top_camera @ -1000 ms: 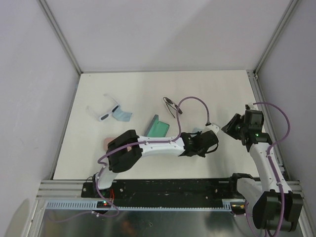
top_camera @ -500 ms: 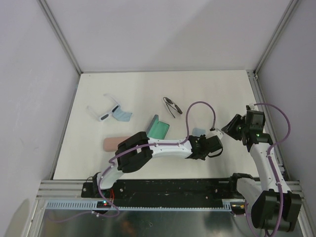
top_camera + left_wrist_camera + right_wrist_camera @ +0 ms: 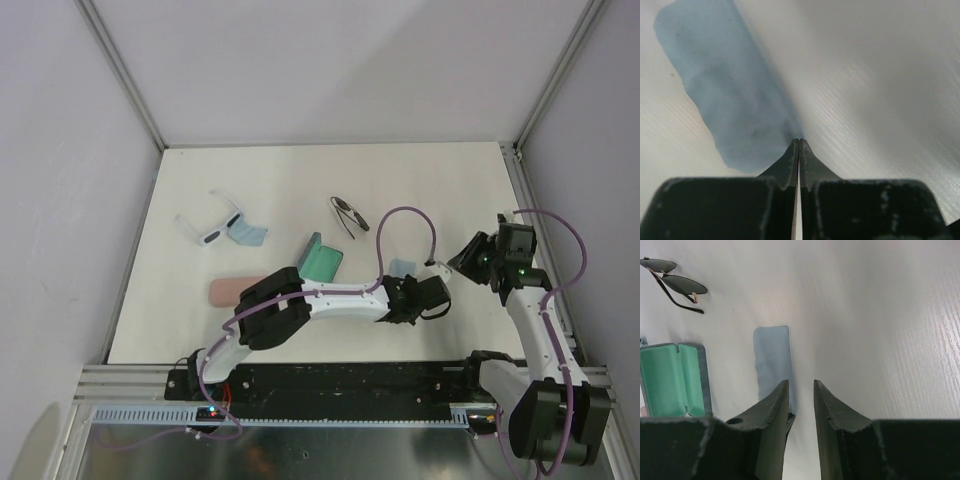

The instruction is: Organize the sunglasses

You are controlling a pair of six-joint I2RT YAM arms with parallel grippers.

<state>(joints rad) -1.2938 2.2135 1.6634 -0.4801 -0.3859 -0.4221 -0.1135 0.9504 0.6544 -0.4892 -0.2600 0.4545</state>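
Table (image 3: 880, 75) matt white, grained; cloth (image 3: 725, 85) soft blue fabric; sunglasses (image 3: 687, 285) lenses smooth.

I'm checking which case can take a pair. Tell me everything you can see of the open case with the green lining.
The case lies open on the table, its two hinged halves side by side, smooth green lining up, grey-blue shell showing at the rim. It is empty. Nothing seems to touch it: the dark sunglasses and a blue cloth lie apart from it.

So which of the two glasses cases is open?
The grey-blue case mid-table, lying open with its green lining showing; the pink case, further left, is shut.
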